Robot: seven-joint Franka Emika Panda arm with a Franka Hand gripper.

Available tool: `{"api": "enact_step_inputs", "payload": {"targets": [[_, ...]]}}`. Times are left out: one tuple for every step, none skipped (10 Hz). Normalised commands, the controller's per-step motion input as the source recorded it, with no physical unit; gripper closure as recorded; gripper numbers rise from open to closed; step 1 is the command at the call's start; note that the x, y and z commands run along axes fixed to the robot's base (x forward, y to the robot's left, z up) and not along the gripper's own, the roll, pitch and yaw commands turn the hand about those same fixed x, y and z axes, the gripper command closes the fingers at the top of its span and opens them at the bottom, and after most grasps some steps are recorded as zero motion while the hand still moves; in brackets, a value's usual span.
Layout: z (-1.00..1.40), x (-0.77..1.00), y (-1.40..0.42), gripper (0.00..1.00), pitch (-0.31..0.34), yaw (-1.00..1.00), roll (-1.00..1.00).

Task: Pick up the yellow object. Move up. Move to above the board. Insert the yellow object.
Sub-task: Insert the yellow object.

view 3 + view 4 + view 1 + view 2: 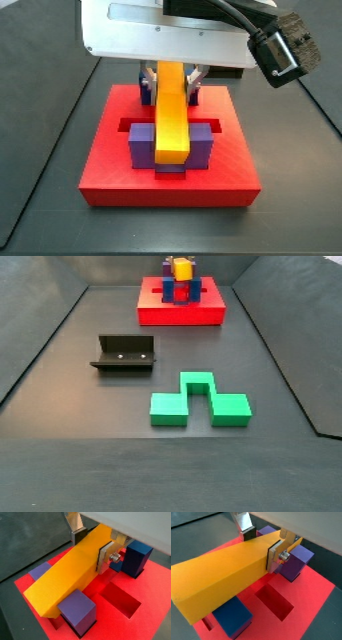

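Gripper (93, 543) is over the board (107, 175), jaws pinching the yellow object (173, 115), a plain smooth orange-yellow bar lying between the purple posts (140, 146).

The long, slim yellow-orange rectangular bar (67, 571) (221, 579) (171, 110) (181, 268), plain and smooth, lies lengthwise over the large flat red square slab of a board (150, 599) (308, 607) (167, 185) (181, 313), running between its upright blue and purple posts. In both wrist views the gripper (93, 544) (263, 544) has its flat silver fingers clamped on the bar's sides near the middle. An open recessed slot shows in the red slab just beside the bar. In a side view the board sits at the far end of the floor.
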Motion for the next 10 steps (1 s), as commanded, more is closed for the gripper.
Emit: {"api": "enact_step_inputs", "payload": {"targets": [[0.00,0.00,0.03,1.00,0.000,0.17,-0.19],[0.00,0.00,0.05,1.00,0.000,0.13,-0.27],[0.00,0.08,0.00,1.00,0.000,0.00,-0.31],[0.00,0.22,-0.07,1.00,-0.004,-0.18,-0.21],[0.00,0.33,-0.09,1.00,0.000,-0.32,-0.12],[-0.07,0.31,-0.14,1.00,0.000,-0.39,-0.02],[-0.17,0.16,-0.07,1.00,0.000,-0.20,-0.03],[-0.17,0.09,-0.02,1.00,0.000,-0.17,-0.13],[-0.19,0.03,0.00,1.00,0.010,-0.14,-0.17],[-0.21,0.00,0.01,1.00,0.059,-0.11,-0.23]]}}
